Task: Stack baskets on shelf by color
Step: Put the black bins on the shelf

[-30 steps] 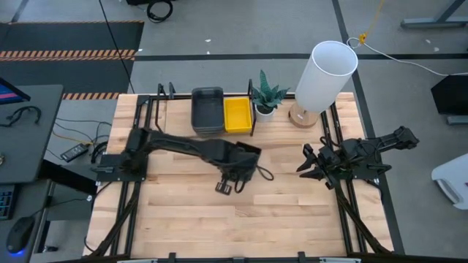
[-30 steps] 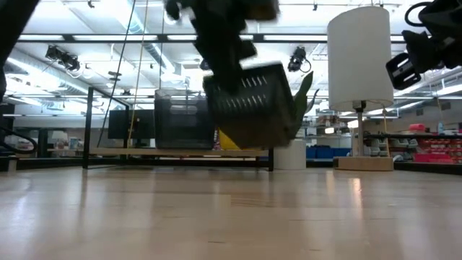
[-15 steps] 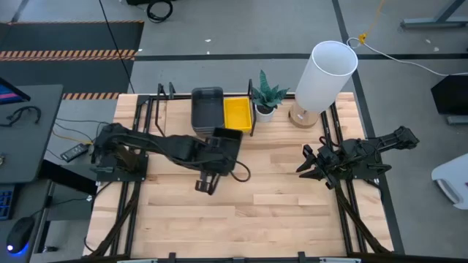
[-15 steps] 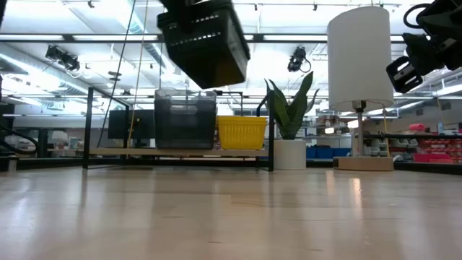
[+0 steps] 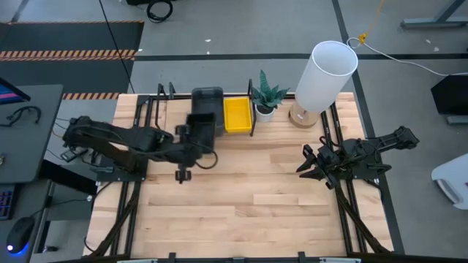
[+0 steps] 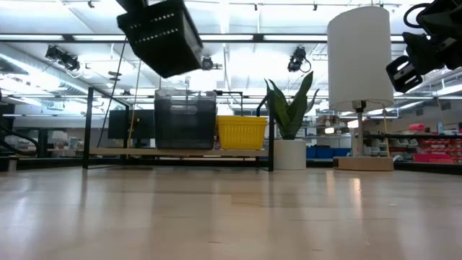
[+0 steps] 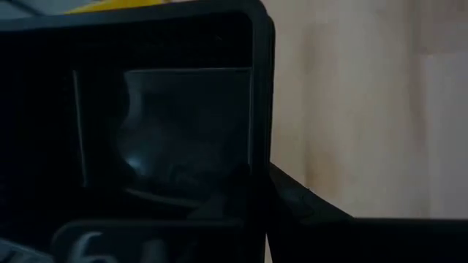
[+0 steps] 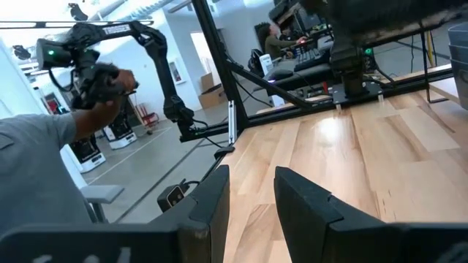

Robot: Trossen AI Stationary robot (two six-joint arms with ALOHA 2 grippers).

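High view: the left pincer (image 5: 191, 137) is clamped narrow on a black basket (image 5: 202, 126), held in the air just in front of the shelf (image 5: 164, 98), tilted in the low view. On the shelf a dark grey stack (image 5: 208, 102) stands beside a yellow basket (image 5: 236, 115). So both colours are already started, and by my reading this black one is still to be set down. The right pincer (image 5: 310, 167) waits at the bench's right side, its fingers (image 8: 213, 199) partly apart and empty.
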